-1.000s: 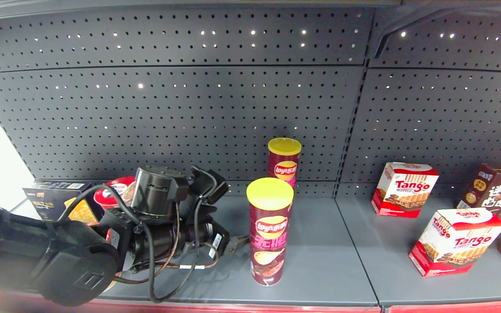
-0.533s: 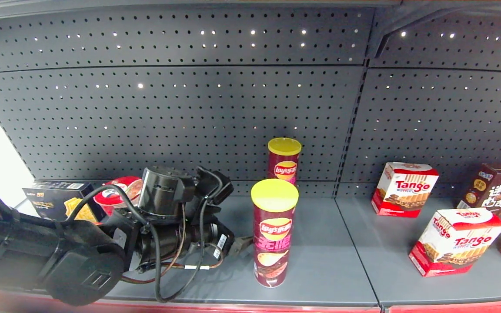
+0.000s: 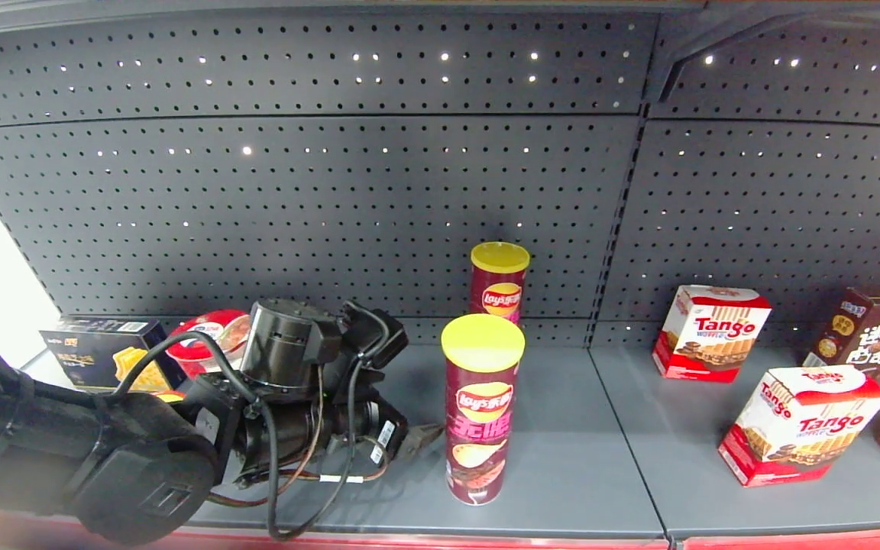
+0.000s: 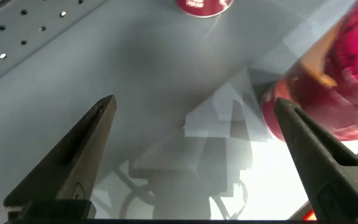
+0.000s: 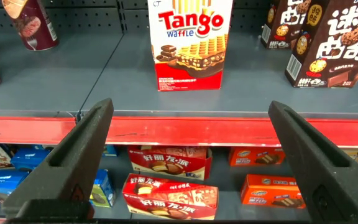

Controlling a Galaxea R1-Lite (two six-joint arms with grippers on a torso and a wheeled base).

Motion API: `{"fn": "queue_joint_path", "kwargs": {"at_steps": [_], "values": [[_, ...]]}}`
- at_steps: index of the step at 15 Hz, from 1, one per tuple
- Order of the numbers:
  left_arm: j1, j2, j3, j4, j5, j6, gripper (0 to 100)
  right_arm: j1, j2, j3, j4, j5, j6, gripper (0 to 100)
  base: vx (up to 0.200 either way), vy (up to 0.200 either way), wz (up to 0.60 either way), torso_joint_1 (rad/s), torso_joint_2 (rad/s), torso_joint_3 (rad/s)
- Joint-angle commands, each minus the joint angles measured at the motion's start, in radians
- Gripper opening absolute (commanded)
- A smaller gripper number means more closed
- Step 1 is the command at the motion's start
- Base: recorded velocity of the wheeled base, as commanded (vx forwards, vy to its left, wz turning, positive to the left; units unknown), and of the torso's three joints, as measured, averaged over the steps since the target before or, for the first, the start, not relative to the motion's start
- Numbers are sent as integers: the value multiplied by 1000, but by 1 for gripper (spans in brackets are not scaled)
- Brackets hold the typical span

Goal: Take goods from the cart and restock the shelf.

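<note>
1. Grey perforated back panel (image 3: 333,191) rises behind a grey shelf (image 3: 562,458) with a red front edge.
2. Two tall chip cans with yellow lids stand upright near the middle. The front can (image 3: 480,409) is close to the edge, and the rear can (image 3: 499,283) is straight behind it, against the panel.
3. The left gripper (image 4: 192,102) sits low over the shelf floor, just left of the front can, with its fingers spread wide and holding nothing. One fingertip is just beside the can's lower part (contact cannot be told).
4. The right gripper (image 5: 191,106) hangs before the red edge on the wafer-box side, likewise released, fingers far apart.
5. To the right stand a rear wafer box (image 3: 710,332), a front wafer box (image 3: 799,424) and a brown cookie box (image 3: 864,328).
6. Behind the left arm sit a black box (image 3: 108,351) and a red-lidded tub (image 3: 207,332).
</note>
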Motion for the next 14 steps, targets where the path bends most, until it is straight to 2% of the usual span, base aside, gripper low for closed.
{"fn": "queue_joint_path", "kwargs": {"at_steps": [1,10,14], "values": [[-7,-4,-1,-1,5,0,100,0,0,0,0,1,1,100,0,0,0,0,0,0],[-55,-1,-10,1,42,-4,100,0,0,0,0,2,1,100,0,0,0,0,0,0],[-44,-2,21,4,60,-4,100,0,0,0,0,1,0,100,0,0,0,0,0,0]]}}
